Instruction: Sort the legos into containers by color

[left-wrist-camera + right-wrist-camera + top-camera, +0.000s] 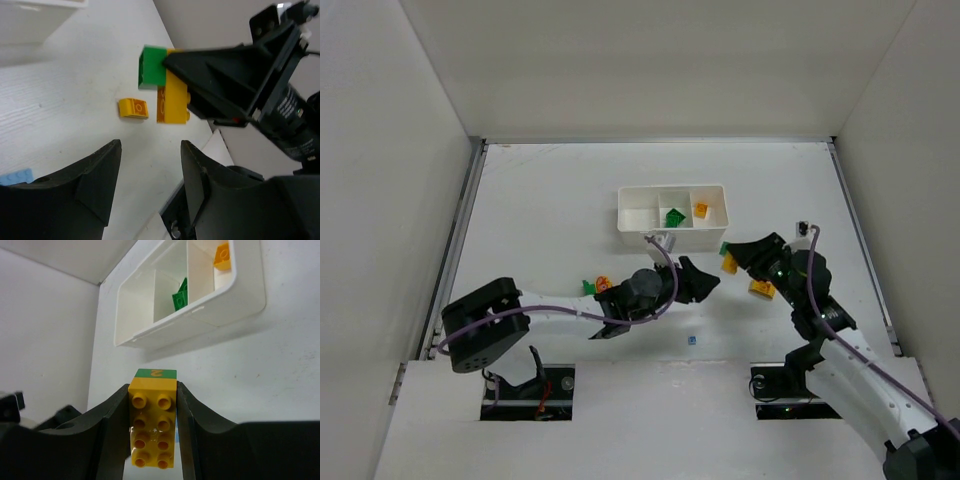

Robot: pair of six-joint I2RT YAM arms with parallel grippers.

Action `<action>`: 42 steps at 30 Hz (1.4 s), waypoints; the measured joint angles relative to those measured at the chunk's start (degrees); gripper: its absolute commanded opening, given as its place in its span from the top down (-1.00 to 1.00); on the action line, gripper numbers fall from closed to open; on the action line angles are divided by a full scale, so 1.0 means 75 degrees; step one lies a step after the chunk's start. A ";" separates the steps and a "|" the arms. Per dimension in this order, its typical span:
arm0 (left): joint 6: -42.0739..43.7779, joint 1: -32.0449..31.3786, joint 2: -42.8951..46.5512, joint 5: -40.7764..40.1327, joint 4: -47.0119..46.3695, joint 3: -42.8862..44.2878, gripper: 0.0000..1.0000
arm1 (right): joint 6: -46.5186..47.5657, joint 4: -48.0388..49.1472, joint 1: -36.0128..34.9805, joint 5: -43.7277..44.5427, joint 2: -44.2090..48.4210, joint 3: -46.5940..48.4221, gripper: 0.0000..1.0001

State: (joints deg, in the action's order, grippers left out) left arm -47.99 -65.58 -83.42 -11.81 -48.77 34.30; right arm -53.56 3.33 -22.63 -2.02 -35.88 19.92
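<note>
My right gripper is shut on a long yellow brick with a green brick stuck to its far end, held well above the table, right of the white tray. Both bricks show in the left wrist view, yellow and green. The tray's middle compartment holds a green brick, the right one an orange brick. My left gripper is open and empty, facing the right gripper. A small yellow brick and a tiny light blue brick lie on the table.
A green brick and an orange brick lie beside my left forearm. The tray's left compartment looks empty. White walls enclose the table on three sides.
</note>
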 measured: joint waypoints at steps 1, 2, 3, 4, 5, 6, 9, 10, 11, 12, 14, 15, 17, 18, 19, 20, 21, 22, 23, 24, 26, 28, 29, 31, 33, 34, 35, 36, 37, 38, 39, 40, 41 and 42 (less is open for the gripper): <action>0.0070 -0.0131 -0.0143 -0.0012 -0.0044 0.0079 0.04 | 0.0020 -0.0099 0.0140 0.0003 0.0035 0.0070 0.63; 0.0154 -0.0277 -0.0321 -0.0047 -0.0067 0.0172 0.03 | 0.0038 -0.0216 0.0344 0.0029 0.0050 0.0181 0.63; 0.0254 -0.0405 -0.0507 -0.0099 -0.0087 0.0256 0.01 | 0.0064 -0.0332 0.0627 0.0073 0.0047 0.0347 0.63; 0.0373 -0.0539 -0.0729 -0.0189 -0.0087 0.0350 -0.03 | 0.0096 -0.0408 0.0863 0.0128 0.0035 0.0513 0.63; 0.0495 -0.0662 -0.0959 -0.0300 -0.0073 0.0455 -0.06 | 0.0122 -0.0460 0.1107 0.0195 0.0020 0.0688 0.63; 0.0621 -0.0772 -0.1195 -0.0393 -0.0017 0.0583 -0.10 | 0.0154 -0.0495 0.1329 0.0251 -0.0015 0.0863 0.63; 0.1102 -0.1000 -0.1929 -0.0600 0.0216 0.1116 -0.19 | 0.0210 -0.0504 0.1912 0.0329 -0.0242 0.1332 0.63; 0.1288 -0.1052 -0.2180 -0.0647 0.0332 0.1376 -0.22 | 0.0230 -0.0504 0.2055 0.0344 -0.0326 0.1448 0.63; 0.1460 -0.1084 -0.2398 -0.0676 0.0449 0.1623 -0.24 | 0.0245 -0.0504 0.2189 0.0382 -0.0428 0.1550 0.63; 0.1655 -0.1113 -0.2620 -0.0708 0.0568 0.1909 -0.25 | 0.0268 -0.0510 0.2294 0.0402 -0.0519 0.1617 0.63; 0.2025 -0.1177 -0.2975 -0.0764 0.0828 0.2460 -0.29 | 0.0323 -0.0583 0.2500 0.0423 -0.0624 0.1684 0.63; 0.2215 -0.1201 -0.3147 -0.0801 0.0950 0.2739 -0.31 | 0.0344 -0.0615 0.2617 0.0423 -0.0653 0.1708 0.63; 0.2594 -0.1250 -0.3448 -0.0906 0.1148 0.3255 -0.35 | 0.0376 -0.0714 0.2850 0.0425 -0.0699 0.1795 0.63; 0.2804 -0.1285 -0.3611 -0.0968 0.1236 0.3515 -0.38 | 0.0379 -0.0769 0.2973 0.0423 -0.0717 0.1871 0.63; 0.3013 -0.1317 -0.3777 -0.1035 0.1323 0.3762 -0.40 | 0.0385 -0.0810 0.3057 0.0420 -0.0729 0.1944 0.63; 0.3220 -0.1349 -0.3946 -0.1102 0.1425 0.4016 -0.43 | 0.0393 -0.0848 0.3133 0.0417 -0.0731 0.2028 0.63; 0.3407 -0.1364 -0.4112 -0.1151 0.1513 0.4243 -0.45 | 0.0402 -0.0863 0.3182 0.0417 -0.0729 0.2113 0.63; 0.3602 -0.1381 -0.4310 -0.1192 0.1603 0.4491 -0.47 | 0.0405 -0.0874 0.3223 0.0414 -0.0726 0.2200 0.63; 0.3777 -0.1402 -0.4503 -0.1221 0.1693 0.4715 -0.51 | 0.0411 -0.0892 0.3238 0.0411 -0.0726 0.2302 0.63; 0.3917 -0.1408 -0.4669 -0.1233 0.1772 0.4893 -0.53 | 0.0420 -0.0909 0.3264 0.0408 -0.0726 0.2393 0.63; 0.4185 -0.1411 -0.4995 -0.1230 0.1941 0.5190 -0.58 | 0.0434 -0.0909 0.3273 0.0373 -0.0726 0.2541 0.63; 0.4380 -0.1411 -0.5251 -0.1230 0.2122 0.5409 -0.61 | 0.0437 -0.0906 0.3273 0.0318 -0.0729 0.2646 0.63; 0.4465 -0.1411 -0.5374 -0.1233 0.2226 0.5520 -0.63 | 0.0437 -0.0903 0.3273 0.0277 -0.0731 0.2672 0.63; 0.4578 -0.1405 -0.5575 -0.1233 0.2404 0.5735 -0.65 | 0.0437 -0.0903 0.3273 0.0207 -0.0734 0.2684 0.63; 0.4660 -0.1399 -0.5759 -0.1236 0.2582 0.5963 -0.63 | 0.0437 -0.0901 0.3273 0.0172 -0.0769 0.2684 0.63; 0.4683 -0.1396 -0.5837 -0.1236 0.2646 0.6067 -0.62 | 0.0437 -0.0903 0.3270 0.0149 -0.0781 0.2684 0.63; 0.4721 -0.1396 -0.5904 -0.1236 0.2675 0.6161 -0.62 | 0.0437 -0.0906 0.3258 0.0131 -0.0793 0.2684 0.62; 0.4753 -0.1396 -0.5957 -0.1233 0.2719 0.6234 -0.62 | 0.0437 -0.0901 0.3255 0.0119 -0.0796 0.2684 0.62; 0.4779 -0.1396 -0.5989 -0.1236 0.2757 0.6283 -0.62 | 0.0437 -0.0895 0.3244 0.0111 -0.0799 0.2684 0.62; 0.4800 -0.1399 -0.6006 -0.1233 0.2780 0.6321 -0.62 | 0.0437 -0.0895 0.3217 0.0099 -0.0799 0.2684 0.62; 0.4823 -0.1399 -0.6021 -0.1233 0.2806 0.6353 -0.63 | 0.0434 -0.0895 0.3194 0.0093 -0.0807 0.2684 0.62; 0.4832 -0.1399 -0.6021 -0.1236 0.2853 0.6376 -0.65 | 0.0434 -0.0883 0.3156 0.0090 -0.0819 0.2684 0.62; 0.4852 -0.1399 -0.6021 -0.1233 0.2897 0.6406 -0.66 | 0.0434 -0.0866 0.3124 0.0082 -0.0828 0.2684 0.62; 0.4861 -0.1399 -0.6027 -0.1233 0.2967 0.6452 -0.66 | 0.0434 -0.0851 0.3095 0.0070 -0.0836 0.2684 0.62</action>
State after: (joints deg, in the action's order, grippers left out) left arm -11.53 -76.07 -128.62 -21.06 -26.52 82.70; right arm -50.30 -3.05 0.58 -1.50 -42.15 40.05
